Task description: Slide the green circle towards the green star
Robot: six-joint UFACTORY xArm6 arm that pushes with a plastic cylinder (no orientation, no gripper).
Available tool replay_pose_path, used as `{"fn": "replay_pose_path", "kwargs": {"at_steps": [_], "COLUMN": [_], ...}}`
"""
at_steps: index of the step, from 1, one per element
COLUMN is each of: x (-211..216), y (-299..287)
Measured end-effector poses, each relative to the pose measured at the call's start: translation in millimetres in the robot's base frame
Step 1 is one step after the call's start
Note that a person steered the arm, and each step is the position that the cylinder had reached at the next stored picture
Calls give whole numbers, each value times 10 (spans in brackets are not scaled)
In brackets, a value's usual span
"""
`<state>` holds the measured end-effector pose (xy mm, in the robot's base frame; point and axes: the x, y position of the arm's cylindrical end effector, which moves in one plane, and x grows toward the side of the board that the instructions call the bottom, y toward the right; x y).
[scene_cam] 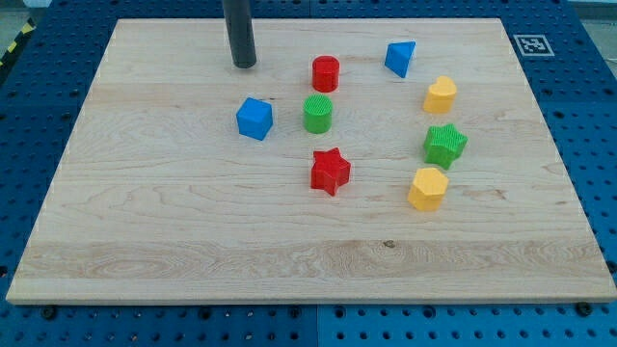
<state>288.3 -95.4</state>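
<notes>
Camera view: wooden desk on a blue pegboard, with a black-and-white marker tag off its upper right corner. No jaws on this rig, so nothing to report as spread or pinching; only a dark rod coming down from the view's top, my tip resting on the desk in the upper left part of the block cluster's surroundings.

Green circle near the desk's middle, at about 4 o'clock from my tip and well apart from it. Green star at about 4 o'clock from the green circle, well apart, toward the view's right.

Around the green circle: red circle just beside it at 12 o'clock, not clearly touching; blue cube near at 9 o'clock; red star near at 6 o'clock.

Around the green star: yellow block, shape hard to make out, near at 12 o'clock; yellow hexagon-like block just beside at 7 o'clock, touching or not cannot be told. Blue triangle-like block at 11 o'clock from the green star, toward the view's top.

Open wood between the green circle and the green star, the red star lying below that line.

Nearest block to my tip: blue cube, at 6 o'clock, apart from it.
</notes>
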Motion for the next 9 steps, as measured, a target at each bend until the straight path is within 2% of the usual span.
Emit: {"fn": "replay_pose_path", "kwargs": {"at_steps": [2, 5, 6, 8, 9], "x": [134, 909, 1044, 1101, 1113], "y": [487, 572, 696, 1272, 1288]}}
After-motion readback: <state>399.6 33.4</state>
